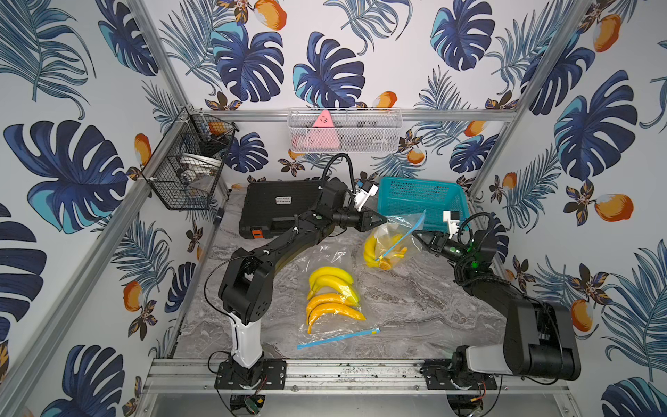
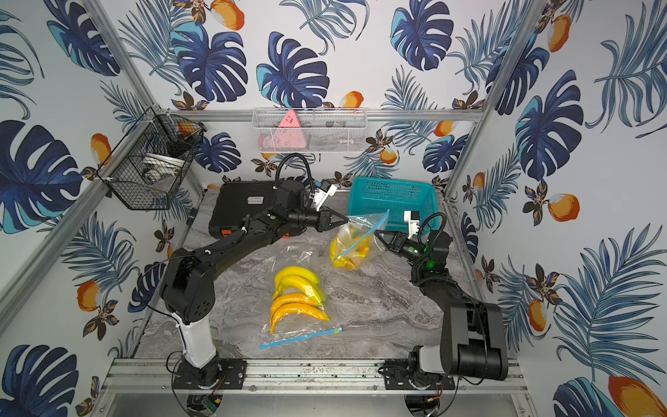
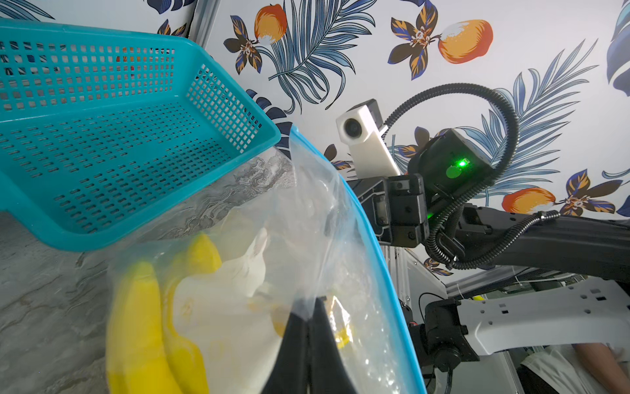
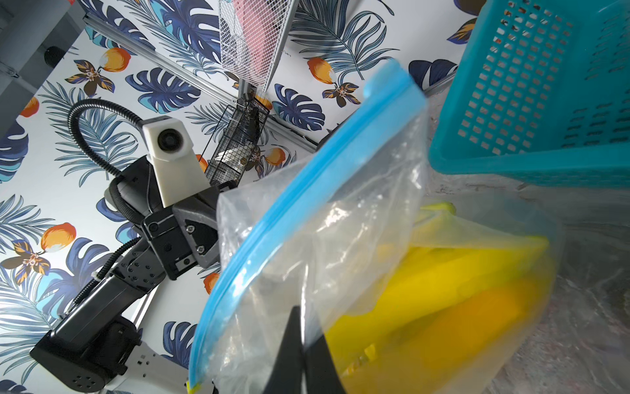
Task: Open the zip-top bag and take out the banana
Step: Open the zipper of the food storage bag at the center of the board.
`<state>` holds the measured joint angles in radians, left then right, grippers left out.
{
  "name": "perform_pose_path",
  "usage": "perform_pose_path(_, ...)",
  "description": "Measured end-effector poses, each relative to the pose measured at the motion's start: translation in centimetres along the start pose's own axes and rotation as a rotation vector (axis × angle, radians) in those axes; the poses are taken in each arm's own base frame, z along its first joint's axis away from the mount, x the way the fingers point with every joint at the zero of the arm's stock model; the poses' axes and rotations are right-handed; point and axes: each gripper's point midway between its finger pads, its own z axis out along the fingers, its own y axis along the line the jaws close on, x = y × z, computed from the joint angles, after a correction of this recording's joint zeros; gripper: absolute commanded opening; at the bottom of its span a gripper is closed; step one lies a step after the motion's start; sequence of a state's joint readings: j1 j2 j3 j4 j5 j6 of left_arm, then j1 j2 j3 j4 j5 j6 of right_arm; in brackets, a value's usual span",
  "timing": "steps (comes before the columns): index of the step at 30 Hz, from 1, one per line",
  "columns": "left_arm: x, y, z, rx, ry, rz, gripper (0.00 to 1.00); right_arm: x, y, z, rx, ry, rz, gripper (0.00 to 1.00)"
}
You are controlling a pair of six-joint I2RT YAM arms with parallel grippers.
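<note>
Aluminium rail [image 1: 353, 375] edges marbled tabletop [image 1: 415, 310], leaf-papered walls [image 1: 397, 54].

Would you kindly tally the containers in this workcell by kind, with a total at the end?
Zip-top bags: 2, the held bag and the flat bag.
Baskets: 3, the teal basket, the black wire basket and the white mesh basket.
Hard cases: 1, the black case.
Total: 6.
</note>
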<state>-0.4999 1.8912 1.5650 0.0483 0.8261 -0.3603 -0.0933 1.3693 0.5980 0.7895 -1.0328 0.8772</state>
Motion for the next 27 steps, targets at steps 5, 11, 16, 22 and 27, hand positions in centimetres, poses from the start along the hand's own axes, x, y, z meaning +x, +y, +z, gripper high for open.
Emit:
perform_pose_path(5, -0.8, -0.3, -0.2, -0.012, -0.005, 0.035, 0.46, 0.4, 0.7, -0.3, 0.020, 0.029, -0.052, 0.00)
perform_pose_path(11, -2.6, -1.4, 0.1, 0.017, -0.038, 0.096, 0.51, 1.7, 0.2, -0.5, 0.043, 0.076, -0.044, 0.00)
perform_pose_path(16, -0.8, -1.8, 2.0, 0.042, 0.012, 0.100, 0.51, 2.0, 0.2, -0.4, 0.033, 0.092, -0.044, 0.00)
perform_pose_path(22, 0.3, -2.6, 2.9, 0.069, 0.043, 0.108, 0.49, 1.9, 0.3, -0.4, 0.031, 0.095, -0.046, 0.00)
perform_pose_path(27, 1.4, -3.2, 3.6, 0.070, 0.077, 0.122, 0.51, 1.9, 0.2, -0.3, 0.032, 0.096, -0.038, 0.00)
